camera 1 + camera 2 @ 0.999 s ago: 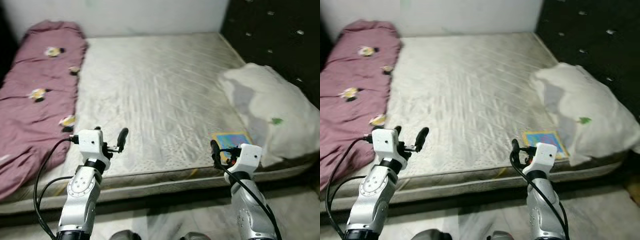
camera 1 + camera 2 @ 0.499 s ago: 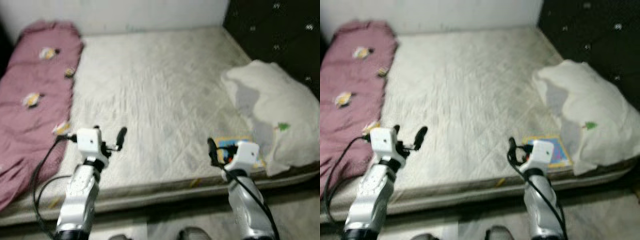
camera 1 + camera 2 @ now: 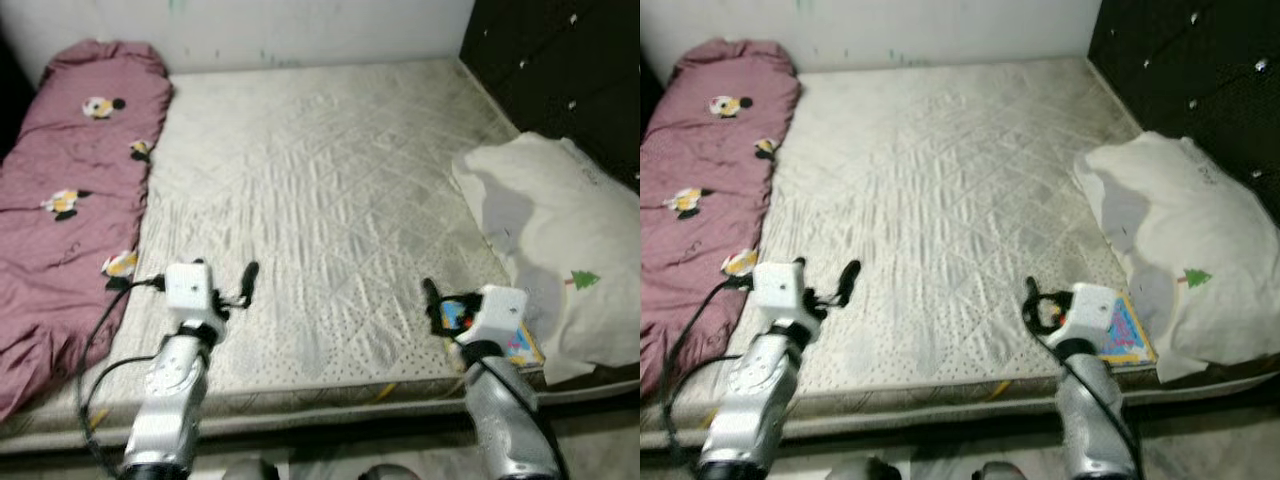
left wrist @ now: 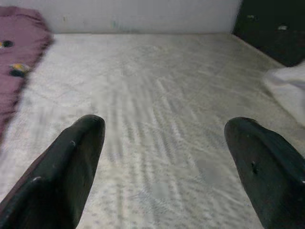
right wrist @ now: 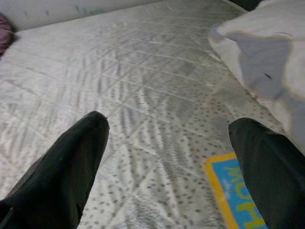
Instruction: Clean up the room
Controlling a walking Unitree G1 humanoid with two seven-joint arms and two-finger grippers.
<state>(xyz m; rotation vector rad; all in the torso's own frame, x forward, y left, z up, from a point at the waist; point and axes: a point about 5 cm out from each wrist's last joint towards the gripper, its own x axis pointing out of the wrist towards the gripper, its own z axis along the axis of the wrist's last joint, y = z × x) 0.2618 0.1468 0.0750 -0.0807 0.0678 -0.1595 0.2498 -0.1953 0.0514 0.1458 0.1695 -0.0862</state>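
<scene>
Left gripper: one, fingers spread wide with nothing between them, held over the near edge of the bed, bare mattress straight ahead.
Right gripper: one, fingers equally wide apart and empty, above the near right part of the bed.
Book: one flat blue and yellow picture book, lying on the mattress just beside the right gripper's outer finger, close to the bed's near edge and beside the pillow.
Pillow: one large white pillow with a small green tree mark, ahead and to the outside of the right fingers, overhanging the right near corner.
Blanket: one dusty pink blanket with small cartoon prints, stretched along the bed's left side, outside the left fingers, from near edge to far wall.
Mattress: one, pale and quilted.
Open room: the wide middle strip beyond both sets of fingers lies bare up to the far white wall.
Headboard: dark, tufted, beyond the pillow on the right.
</scene>
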